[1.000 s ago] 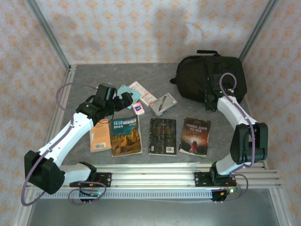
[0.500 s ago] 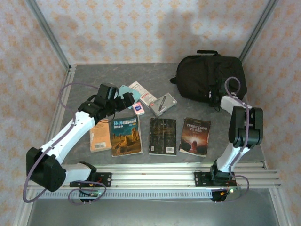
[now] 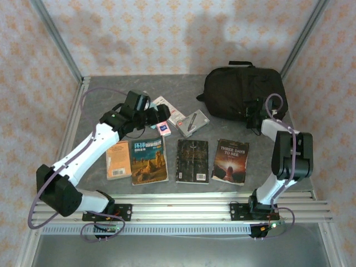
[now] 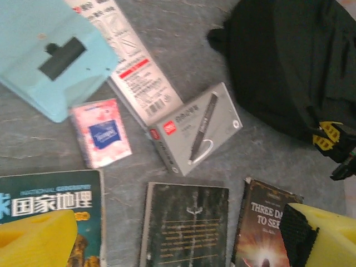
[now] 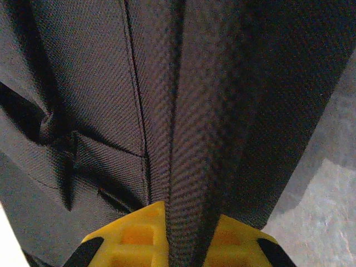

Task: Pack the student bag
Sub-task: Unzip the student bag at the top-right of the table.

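Note:
The student bag, a large black fabric backpack, lies at the back right of the table and also fills the top right of the left wrist view. My right gripper is at the bag's near right side. In the right wrist view its yellow fingers pinch a ridge of the bag's black woven fabric, so the right gripper is shut on it. My left gripper hovers open over the small items at centre left, with nothing between its yellow fingertips.
Several books lie in a row near the front: an orange one, a geography magazine, a dark book and "Three Days to See". Behind them lie a light blue case, a tissue pack, a grey pen box and a white pack.
The right gripper has closed on the bag's fabric, and the bag has shifted a little to the left. The left arm has reached farther back and to the right, still open.

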{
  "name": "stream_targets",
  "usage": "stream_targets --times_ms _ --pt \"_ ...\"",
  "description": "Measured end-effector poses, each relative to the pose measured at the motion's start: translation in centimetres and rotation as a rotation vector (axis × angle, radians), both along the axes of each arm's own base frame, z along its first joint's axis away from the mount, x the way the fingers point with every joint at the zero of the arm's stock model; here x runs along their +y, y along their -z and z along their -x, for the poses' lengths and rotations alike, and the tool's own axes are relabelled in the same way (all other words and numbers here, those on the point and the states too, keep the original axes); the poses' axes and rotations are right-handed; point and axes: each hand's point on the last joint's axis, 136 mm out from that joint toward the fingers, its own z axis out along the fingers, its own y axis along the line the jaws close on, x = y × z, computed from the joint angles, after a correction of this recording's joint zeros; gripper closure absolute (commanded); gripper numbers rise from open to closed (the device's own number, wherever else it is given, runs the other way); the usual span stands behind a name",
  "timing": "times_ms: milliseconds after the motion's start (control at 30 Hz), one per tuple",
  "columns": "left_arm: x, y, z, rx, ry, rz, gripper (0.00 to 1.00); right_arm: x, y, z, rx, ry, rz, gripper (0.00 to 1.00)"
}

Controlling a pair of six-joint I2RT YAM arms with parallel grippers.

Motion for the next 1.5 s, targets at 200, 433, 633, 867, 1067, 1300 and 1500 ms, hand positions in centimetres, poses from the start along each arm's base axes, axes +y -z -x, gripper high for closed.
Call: stream_targets --times_ms 200,433,633,867,1067,1300,1500 --pt "-3.6 -1.6 -0.9 0.015 0.056 0.024 0.07 2.4 -1.6 0.9 -0.037 -0.043 -0.019 1.00" --pt "-7.5 -4.0 -2.5 0.046 0.053 0.038 0.10 6.5 -3.5 2.2 -0.102 -0.129 -0.003 1.00" --pt "-11.9 -3.9 -3.6 0.092 0.063 0.044 0.24 8.4 -0.7 3.6 -0.073 -0.171 -0.005 1.00" --pt "-18.1 0.7 -4.6 0.181 0.130 -0.021 0.26 8.8 0.6 3.6 -0.106 -0.170 -0.012 1.00" --pt "-20.9 6.9 -5.3 0.283 0.137 -0.056 0.40 8.9 1.1 3.5 -0.134 -0.168 -0.007 1.00" --pt "-22.0 9.2 -6.6 0.302 0.110 -0.040 0.43 9.0 1.6 3.4 -0.150 -0.160 -0.018 1.00" --pt "-23.6 7.0 -7.7 0.249 0.117 0.047 0.48 9.1 1.6 3.3 -0.157 -0.155 -0.027 1.00"
